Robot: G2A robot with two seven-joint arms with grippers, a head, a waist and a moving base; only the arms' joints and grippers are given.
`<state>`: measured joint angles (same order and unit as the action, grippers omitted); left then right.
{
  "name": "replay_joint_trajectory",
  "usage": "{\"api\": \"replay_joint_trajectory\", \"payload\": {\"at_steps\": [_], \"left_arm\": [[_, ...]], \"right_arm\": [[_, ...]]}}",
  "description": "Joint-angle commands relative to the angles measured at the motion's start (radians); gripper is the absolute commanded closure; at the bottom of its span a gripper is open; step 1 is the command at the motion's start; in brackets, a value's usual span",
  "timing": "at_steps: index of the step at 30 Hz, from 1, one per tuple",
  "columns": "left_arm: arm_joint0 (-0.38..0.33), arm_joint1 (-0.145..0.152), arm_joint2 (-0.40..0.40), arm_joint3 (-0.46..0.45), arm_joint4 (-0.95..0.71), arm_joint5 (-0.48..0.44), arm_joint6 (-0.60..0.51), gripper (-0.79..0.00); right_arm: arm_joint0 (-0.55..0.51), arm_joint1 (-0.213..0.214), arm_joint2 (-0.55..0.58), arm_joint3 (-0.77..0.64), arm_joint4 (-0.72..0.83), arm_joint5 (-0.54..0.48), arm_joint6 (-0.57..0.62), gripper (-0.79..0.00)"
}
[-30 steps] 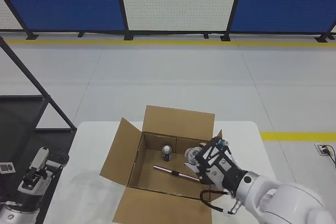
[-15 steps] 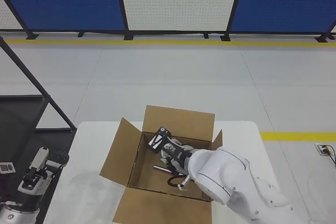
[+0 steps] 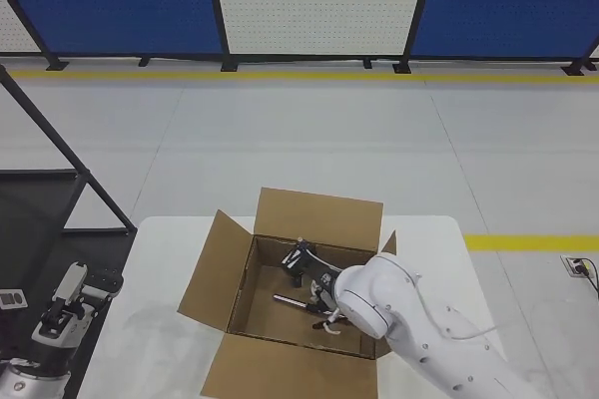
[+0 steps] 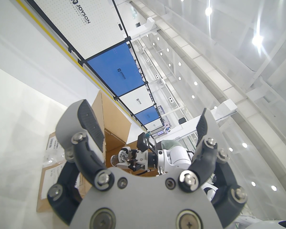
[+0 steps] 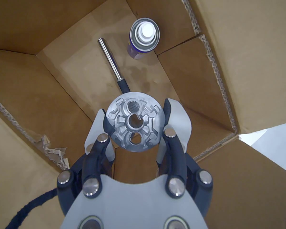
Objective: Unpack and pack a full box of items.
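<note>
The right gripper (image 5: 135, 114) is clamped on a round grey cast-metal disc (image 5: 124, 133) pierced by 3 holes. 1 finger presses on each side of the rim, and the disc's face is turned to the wrist camera. Directly beyond the jaws and lower down, a chrome rod with a black grip (image 5: 110, 57) lies flat on the floor of the open brown cardboard box (image 5: 205, 48). Its grip end is hidden behind the disc. Just past the rod, a blue spray can with a white cap (image 5: 144, 35) stands upright near a corner.

1 second ago these jaws hung over the box's right wall. 0.5 seconds ago they had swung across above the can. Now they sit inside the box mouth, nearer its middle.

The left gripper (image 4: 145, 110) has its jaws wide apart around nothing. It is well away from the box, off the edge of the white table (image 3: 170, 339), and is unmoved across all 3 top views.
</note>
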<state>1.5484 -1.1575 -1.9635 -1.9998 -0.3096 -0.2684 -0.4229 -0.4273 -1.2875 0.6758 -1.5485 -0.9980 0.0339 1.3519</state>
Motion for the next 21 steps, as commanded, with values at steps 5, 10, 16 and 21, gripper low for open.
{"api": "replay_joint_trajectory", "payload": {"at_steps": [5,10,16,21], "left_arm": [[0.0,0.0,0.0,0.0,0.0,0.0,0.0,-0.785],[0.0,0.0,0.0,0.0,0.0,0.0,0.0,-0.785],[0.0,0.0,0.0,0.0,0.0,0.0,0.0,-0.785],[0.0,0.0,0.0,0.0,0.0,0.0,0.0,-0.785]], "right_arm": [[0.023,-0.028,-0.033,0.097,-0.002,0.03,-0.01,0.0],[0.034,-0.046,-0.038,0.154,0.021,0.027,-0.029,0.0],[0.023,-0.061,-0.039,0.2,0.016,0.04,-0.09,0.0],[0.013,-0.075,-0.027,0.263,0.029,0.072,-0.17,0.0]]}}
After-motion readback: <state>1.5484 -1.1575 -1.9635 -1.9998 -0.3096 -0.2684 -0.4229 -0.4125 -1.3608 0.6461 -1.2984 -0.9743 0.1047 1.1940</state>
